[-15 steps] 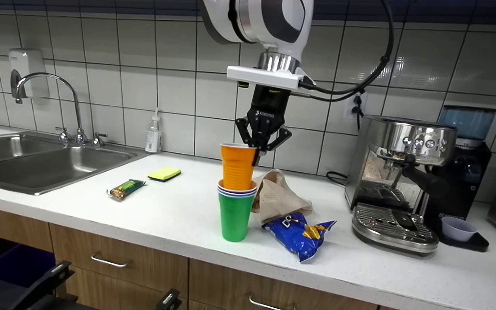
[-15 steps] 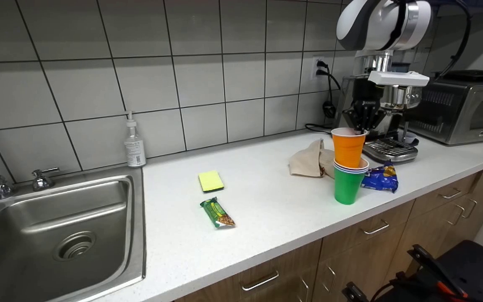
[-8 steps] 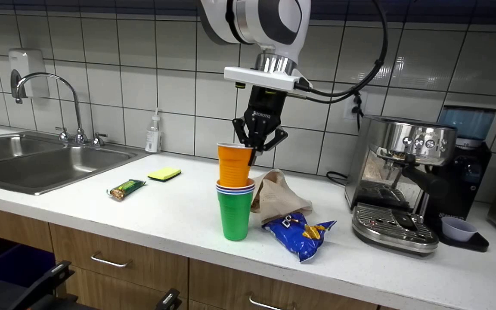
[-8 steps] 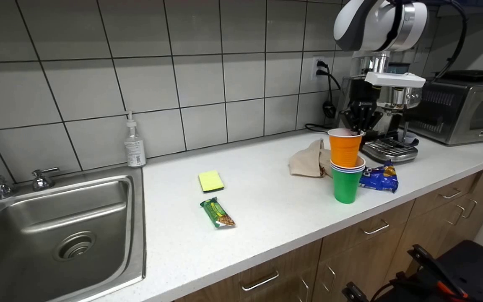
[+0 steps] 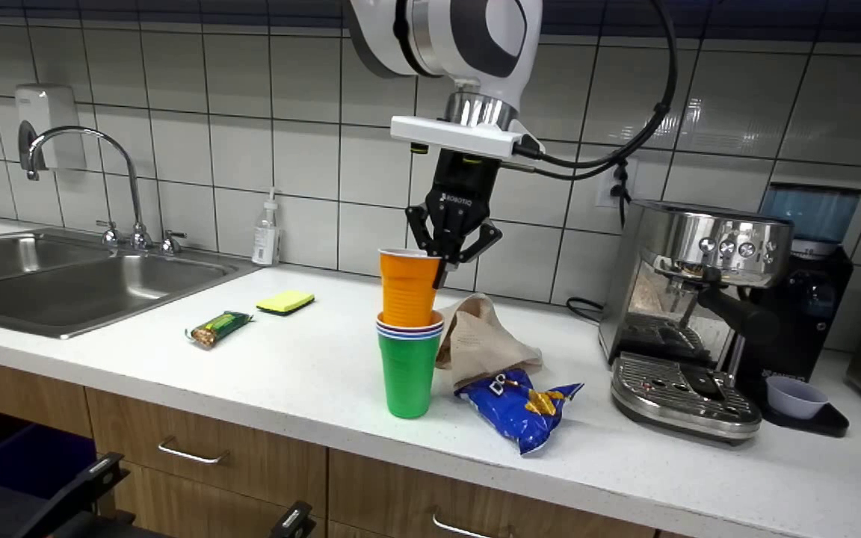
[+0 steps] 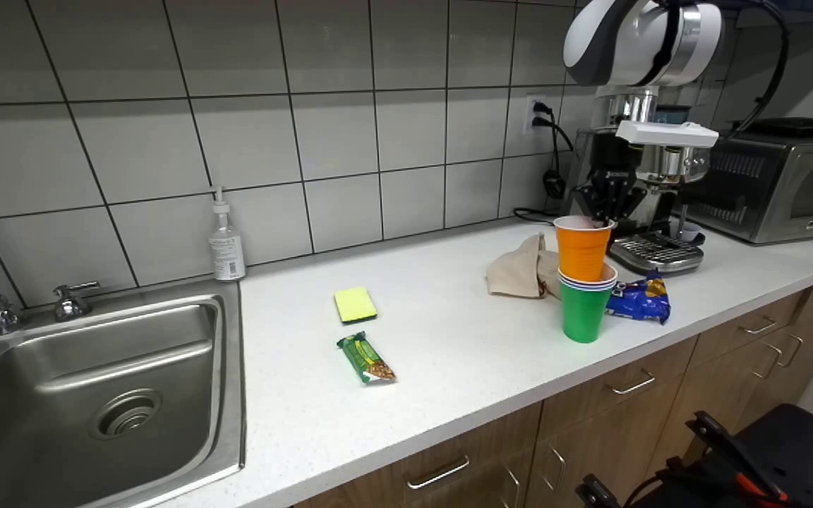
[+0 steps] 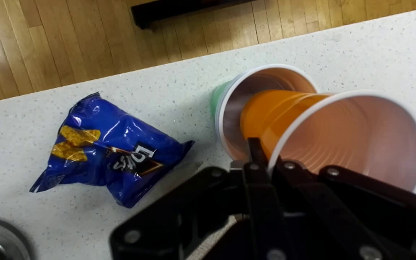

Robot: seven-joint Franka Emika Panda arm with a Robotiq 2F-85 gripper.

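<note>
The gripper (image 7: 268,159) pinches the orange plastic cup (image 5: 408,288) at one side of its rim, with one finger outside the wall and the other inside. The cup stands nearly upright, its base within the mouth of the nested cup stack (image 5: 409,377), close to the front edge of the worktop (image 5: 311,351).

Move the cup only along the stack's vertical axis. The pinch is off-centre, so the cup is likely to swing about it; correct any lean before the base bears on the rims below. Use just enough force to retain the thin wall. Avoid side load toward the front edge: the light stack could slide or tip.

The wrist view exposes both sides of the pinch and the cup's interior, but only a sliver of the stack's green outer wall. Both exterior views supply the stack's full height and its footing. In an exterior view the espresso machine (image 5: 670,314) shows whole; the wrist view catches only a curved metal edge, apparently its drip tray.
</note>
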